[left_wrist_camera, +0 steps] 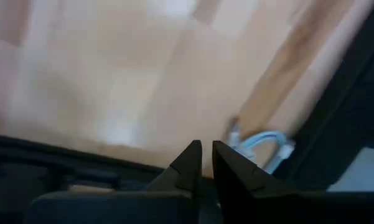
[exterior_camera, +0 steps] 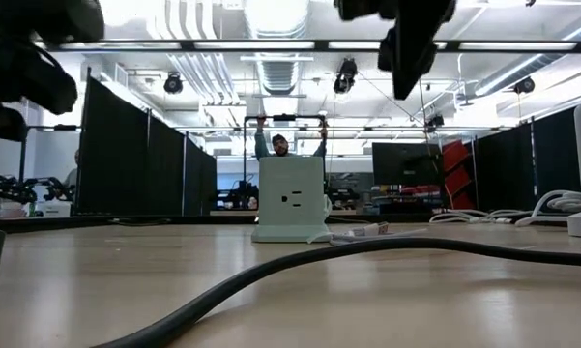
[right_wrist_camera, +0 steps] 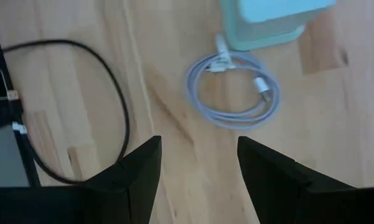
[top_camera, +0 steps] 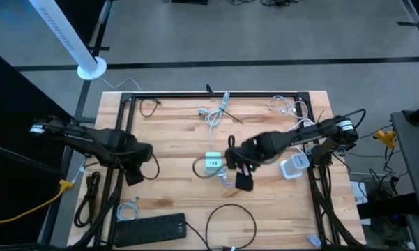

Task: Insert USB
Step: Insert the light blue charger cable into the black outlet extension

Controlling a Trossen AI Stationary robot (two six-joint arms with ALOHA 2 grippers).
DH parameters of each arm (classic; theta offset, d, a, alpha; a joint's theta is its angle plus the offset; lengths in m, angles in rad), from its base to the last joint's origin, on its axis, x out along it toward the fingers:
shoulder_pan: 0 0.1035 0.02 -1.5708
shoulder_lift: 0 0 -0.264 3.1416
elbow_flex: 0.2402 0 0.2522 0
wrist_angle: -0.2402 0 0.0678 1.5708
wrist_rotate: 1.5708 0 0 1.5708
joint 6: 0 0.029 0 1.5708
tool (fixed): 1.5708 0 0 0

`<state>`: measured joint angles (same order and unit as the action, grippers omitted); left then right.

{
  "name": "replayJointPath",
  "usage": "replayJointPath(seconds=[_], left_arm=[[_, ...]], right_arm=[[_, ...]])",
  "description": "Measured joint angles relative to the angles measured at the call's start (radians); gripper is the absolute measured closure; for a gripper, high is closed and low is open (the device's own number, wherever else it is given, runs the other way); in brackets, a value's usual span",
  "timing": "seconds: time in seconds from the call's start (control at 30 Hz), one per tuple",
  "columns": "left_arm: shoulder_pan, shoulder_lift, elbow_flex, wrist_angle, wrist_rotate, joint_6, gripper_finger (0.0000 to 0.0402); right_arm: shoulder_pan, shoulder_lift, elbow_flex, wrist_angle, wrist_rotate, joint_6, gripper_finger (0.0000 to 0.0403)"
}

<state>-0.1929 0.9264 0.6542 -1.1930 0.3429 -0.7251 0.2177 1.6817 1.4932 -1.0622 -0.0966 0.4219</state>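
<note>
A pale green charger block [top_camera: 212,162] stands on the table's middle, and in the low view the green block [exterior_camera: 290,198] shows its socket face. A white USB cable [right_wrist_camera: 233,90] lies coiled on the wood against the block [right_wrist_camera: 267,22], its plug [right_wrist_camera: 262,87] resting on the coil. My right gripper [right_wrist_camera: 196,165] hovers open above the table, just short of the coil; in the high view my right gripper [top_camera: 241,181] is to the right of the block. My left gripper [left_wrist_camera: 205,163] is shut and moves over the table's left part [top_camera: 134,174].
A black cable [right_wrist_camera: 81,112] loops on the wood next to the coil and crosses the foreground [exterior_camera: 300,271] of the low view. A black power strip [top_camera: 150,226] lies at the near edge, a white charger [top_camera: 293,166] at the right, and loose cables [top_camera: 216,111] at the far edge.
</note>
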Motion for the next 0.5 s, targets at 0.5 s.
replayJointPath(seconds=[0.5], left_arm=[[-0.547,0.188,-0.064,0.32,-0.111,-0.466,0.0376]], right_arm=[[0.414,0.001,-0.008,0.015,0.195,0.286,0.0208]])
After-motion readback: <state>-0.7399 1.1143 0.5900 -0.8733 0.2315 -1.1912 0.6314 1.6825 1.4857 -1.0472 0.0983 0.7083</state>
